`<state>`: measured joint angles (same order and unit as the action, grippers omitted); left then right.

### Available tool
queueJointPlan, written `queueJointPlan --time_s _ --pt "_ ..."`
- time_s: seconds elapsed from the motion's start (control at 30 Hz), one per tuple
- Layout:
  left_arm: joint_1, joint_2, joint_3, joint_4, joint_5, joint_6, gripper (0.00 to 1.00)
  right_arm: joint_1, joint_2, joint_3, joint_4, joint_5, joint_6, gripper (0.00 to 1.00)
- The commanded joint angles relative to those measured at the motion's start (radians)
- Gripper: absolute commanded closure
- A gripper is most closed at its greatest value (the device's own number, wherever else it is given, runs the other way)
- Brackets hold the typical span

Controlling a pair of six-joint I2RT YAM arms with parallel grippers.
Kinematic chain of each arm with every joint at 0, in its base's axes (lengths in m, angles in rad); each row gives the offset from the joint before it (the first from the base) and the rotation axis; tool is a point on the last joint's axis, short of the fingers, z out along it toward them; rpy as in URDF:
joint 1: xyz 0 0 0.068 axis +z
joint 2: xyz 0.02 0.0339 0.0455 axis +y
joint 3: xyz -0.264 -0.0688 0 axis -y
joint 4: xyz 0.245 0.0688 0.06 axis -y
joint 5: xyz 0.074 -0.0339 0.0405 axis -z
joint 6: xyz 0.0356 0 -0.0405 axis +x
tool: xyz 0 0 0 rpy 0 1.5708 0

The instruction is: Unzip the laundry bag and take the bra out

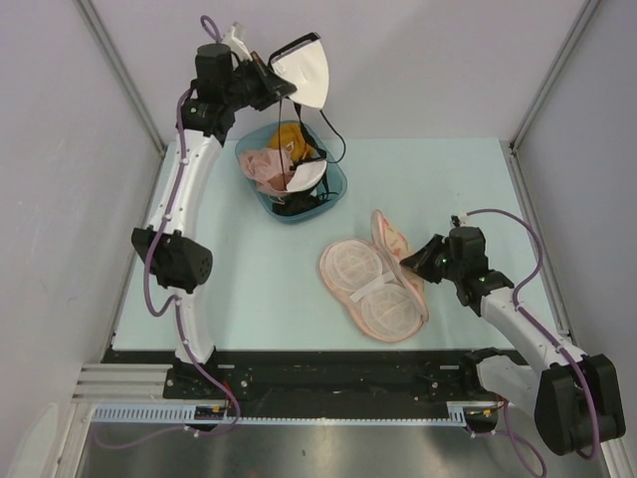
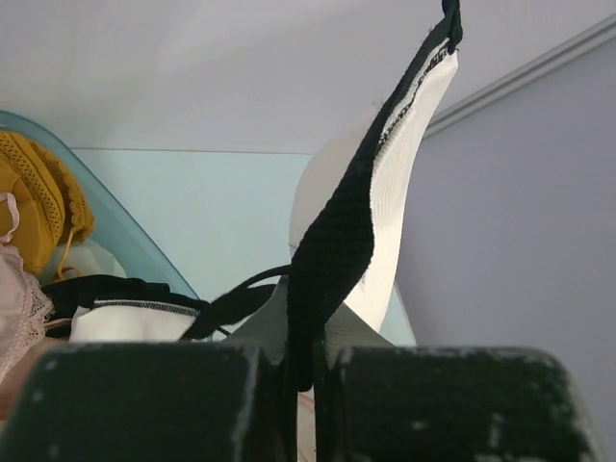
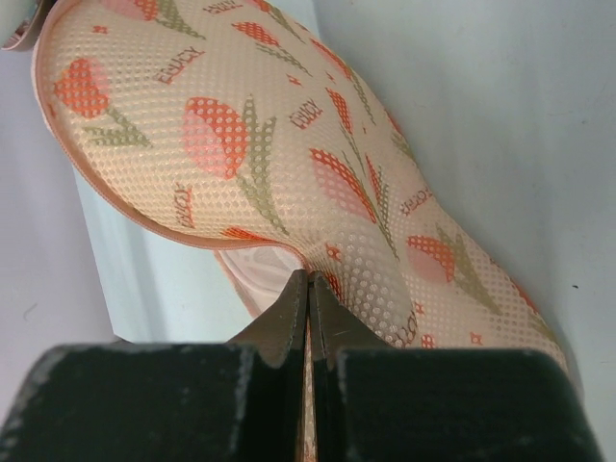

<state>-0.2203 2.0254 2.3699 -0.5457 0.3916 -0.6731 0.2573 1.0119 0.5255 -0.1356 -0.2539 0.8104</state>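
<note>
The laundry bag [image 1: 373, 289] lies unzipped on the table right of centre, its cream mesh inside facing up. Its tulip-printed lid [image 3: 289, 144] stands raised, and my right gripper [image 1: 413, 261] [image 3: 308, 289] is shut on the lid's pink edge. My left gripper [image 1: 267, 75] [image 2: 306, 361] is high at the back left, above the teal tub, and is shut on the black-trimmed edge of the white bra [image 1: 304, 65] [image 2: 404, 192]. One white cup sticks up from the jaws. Black straps hang down to a second white cup [image 1: 309, 177] resting in the tub.
The teal plastic tub [image 1: 338, 184] [image 2: 125, 231] sits at the back centre of the table and holds a mustard-yellow bra [image 1: 289, 134] [image 2: 38, 192] and a pink lacy bra [image 1: 261, 164] [image 2: 14, 308]. Grey walls enclose the table on three sides.
</note>
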Motion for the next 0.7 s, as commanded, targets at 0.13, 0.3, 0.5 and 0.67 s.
queueJointPlan --time_s 0.13,0.3,0.5,0.67 --pt "0.004 0.006 0.049 0.072 -0.16 0.059 0.99 -0.007 0.05 -0.002 0.062 -0.015 -0.023 1.0" --pt "0.022 -0.001 0.134 0.113 -0.186 0.067 1.0 -0.007 0.077 -0.002 0.07 -0.018 -0.023 1.0" --pt "0.001 -0.037 0.135 0.194 -0.347 0.165 1.0 -0.007 0.054 -0.002 0.062 0.001 -0.011 1.0" --pt "0.002 0.005 0.117 0.182 -0.304 0.138 0.99 -0.007 0.076 -0.002 0.073 0.001 -0.014 1.0"
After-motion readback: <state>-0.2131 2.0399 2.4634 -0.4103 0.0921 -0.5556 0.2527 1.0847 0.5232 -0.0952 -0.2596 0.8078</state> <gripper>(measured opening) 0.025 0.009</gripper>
